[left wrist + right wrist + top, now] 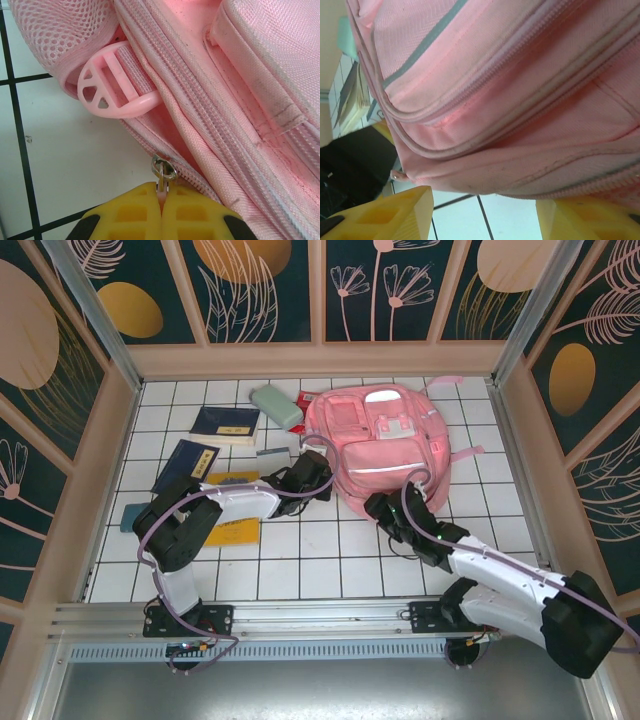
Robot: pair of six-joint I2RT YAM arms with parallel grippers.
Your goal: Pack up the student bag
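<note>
Packing looks to be only just starting: the left gripper (162, 199) is pinching the zip pull (164, 172) on the student bag (390, 440) lying far-centre (books (226, 424) sitting unpacked at left), the right gripper (485, 212) hanging spread at its near edge.

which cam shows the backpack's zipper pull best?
Left wrist: the small silver metal zipper pull sits close up, pinched in the shut left claw on the pink fabric backpack's edge. Top external: too small to tell. Right wrist: perhaps a silver speck.
</note>
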